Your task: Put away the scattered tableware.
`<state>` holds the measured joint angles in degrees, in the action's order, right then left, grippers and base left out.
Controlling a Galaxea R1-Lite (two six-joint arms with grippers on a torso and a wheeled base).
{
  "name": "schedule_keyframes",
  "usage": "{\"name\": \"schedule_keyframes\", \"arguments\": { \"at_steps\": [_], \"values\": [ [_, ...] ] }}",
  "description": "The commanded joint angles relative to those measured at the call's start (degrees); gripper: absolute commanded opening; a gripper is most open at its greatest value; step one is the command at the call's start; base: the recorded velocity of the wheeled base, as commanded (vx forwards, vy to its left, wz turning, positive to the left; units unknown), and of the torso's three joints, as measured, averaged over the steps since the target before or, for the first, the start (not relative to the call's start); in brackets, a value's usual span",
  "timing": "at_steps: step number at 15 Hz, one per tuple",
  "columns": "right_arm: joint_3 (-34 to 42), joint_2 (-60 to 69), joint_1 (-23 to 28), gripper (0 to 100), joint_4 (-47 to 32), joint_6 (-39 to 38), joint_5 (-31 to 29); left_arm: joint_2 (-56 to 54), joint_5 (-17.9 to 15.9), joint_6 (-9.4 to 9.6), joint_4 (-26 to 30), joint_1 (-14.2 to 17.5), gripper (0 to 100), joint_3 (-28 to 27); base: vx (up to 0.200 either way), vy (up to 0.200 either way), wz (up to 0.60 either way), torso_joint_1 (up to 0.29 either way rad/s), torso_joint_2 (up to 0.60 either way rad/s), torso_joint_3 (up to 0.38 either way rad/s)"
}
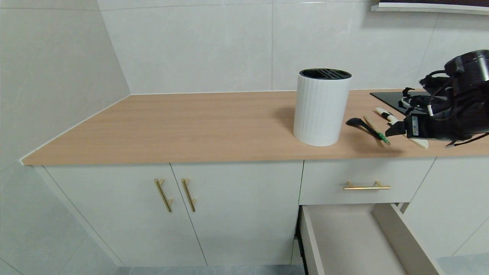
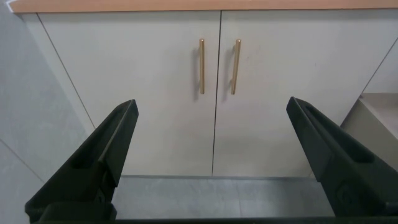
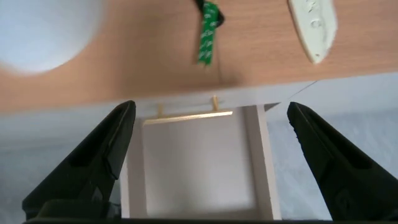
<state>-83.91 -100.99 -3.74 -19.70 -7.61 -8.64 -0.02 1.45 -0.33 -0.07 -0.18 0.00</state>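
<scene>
A: Visibility — what is getting hidden?
B: The right arm point(image 1: 450, 122) is covering part of a white utensil point(image 1: 383, 113) lying on the countertop point(image 1: 191, 126) with a black spoon point(image 1: 355, 122) and green-ended chopsticks point(image 1: 382, 136), beside the white slotted holder point(image 1: 322, 109) (contents unreadable). The open drawer point(image 1: 405, 244) is running off-frame.
A: Grippers?
B: The right gripper point(image 3: 209, 112) is hovering by the chopsticks, fingers point(image 3: 106, 155) spread apart; the left gripper point(image 2: 211, 109) is gaping too.

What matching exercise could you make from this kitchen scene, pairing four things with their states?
Things:
1. white ribbed cylindrical holder
2. black spoon
3. lower white drawer
4. upper white drawer with gold handle

States:
A. pulled open
B. shut
C. standing upright
D. lying on the wooden counter

Pairs: 1-C, 2-D, 3-A, 4-B.
</scene>
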Motion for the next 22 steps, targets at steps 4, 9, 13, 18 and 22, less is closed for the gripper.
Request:
{"name": "schedule_keyframes", "arguments": {
  "at_steps": [4,9,13,18,22],
  "values": [
    [-3.0,-10.4,-0.2,100,4.9,-3.0,-4.1,0.0,0.0,-0.02,0.0,0.0,100,0.0,0.000,0.000,0.00,0.000,0.00,0.000],
    [-3.2,-12.3,-1.5,100,9.2,-6.3,-5.8,0.0,0.0,-0.02,0.0,0.0,100,0.0,0.000,0.000,0.00,0.000,0.00,0.000],
    [-3.2,-13.1,-1.5,100,10.2,-6.5,-5.8,0.0,0.0,-0.02,0.0,0.0,100,0.0,0.000,0.000,0.00,0.000,0.00,0.000],
    [-4.0,-15.2,-1.3,0,10.6,-6.5,-5.9,0.0,0.0,-0.02,0.0,0.0,100,0.0,0.000,0.000,0.00,0.000,0.00,0.000],
    [-4.0,-13.4,-1.2,0,11.1,-7.8,-5.9,0.0,0.0,-0.02,0.0,0.0,100,0.0,0.000,0.000,0.00,0.000,0.00,0.000]
  ]
}}
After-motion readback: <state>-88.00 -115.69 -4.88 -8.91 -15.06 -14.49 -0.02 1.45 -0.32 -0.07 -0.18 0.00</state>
